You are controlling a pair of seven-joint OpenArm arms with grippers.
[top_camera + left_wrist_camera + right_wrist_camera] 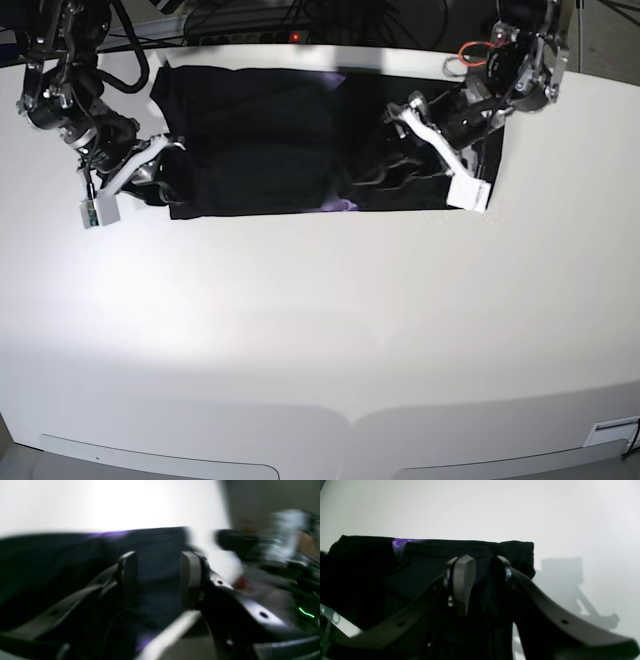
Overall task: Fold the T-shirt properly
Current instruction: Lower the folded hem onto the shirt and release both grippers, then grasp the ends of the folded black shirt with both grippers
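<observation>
T-shirt (260, 140) lies on white table (320, 330).

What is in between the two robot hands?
The black T-shirt stretches across the white table from the right gripper to the left gripper. The base view shows it best.

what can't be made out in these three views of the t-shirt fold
- Left wrist view: motion blur smears everything; the clutter at the right is unidentifiable, and whether the left tool touches the T-shirt cannot be told.
- Right wrist view: the right tool hides the cloth behind it; whether it pinches a fold is unclear.
- Base view: the T-shirt shows only slivers of purple; its print stays hidden in the folds. Black arms blend into black cloth.
</observation>
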